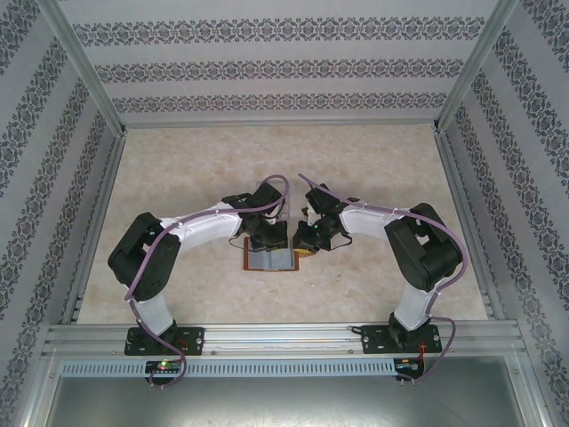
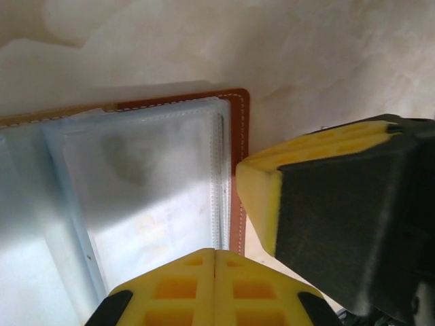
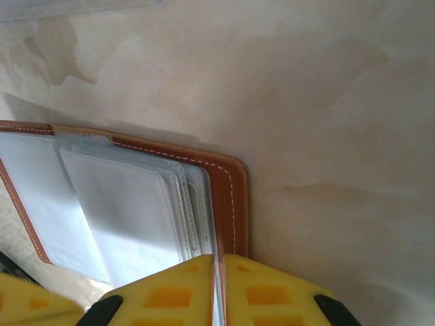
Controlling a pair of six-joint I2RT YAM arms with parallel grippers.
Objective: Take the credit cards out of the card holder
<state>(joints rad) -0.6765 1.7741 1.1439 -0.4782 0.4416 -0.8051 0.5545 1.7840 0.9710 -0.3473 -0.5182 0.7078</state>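
Marbled tabletop [image 1: 178, 160], both arms [image 1: 200, 227] bent inward over open card holder [image 1: 269, 260], left tool [image 2: 215, 261] closed, right tool [image 3: 219, 263] pinching its edge

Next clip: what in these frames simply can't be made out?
Top view: card holder partly under left hand and right hand; credit cards too small.
Left wrist: cloudy sleeves blur any cards; holder's left side cut off.
Right wrist: right hand pinches a sleeve edge; its contents cut off below.

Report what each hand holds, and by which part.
Right hand: pinches a thin clear sleeve of the card holder by its free edge beside the leather rim. Left hand: shut, nothing visible between its fingers.
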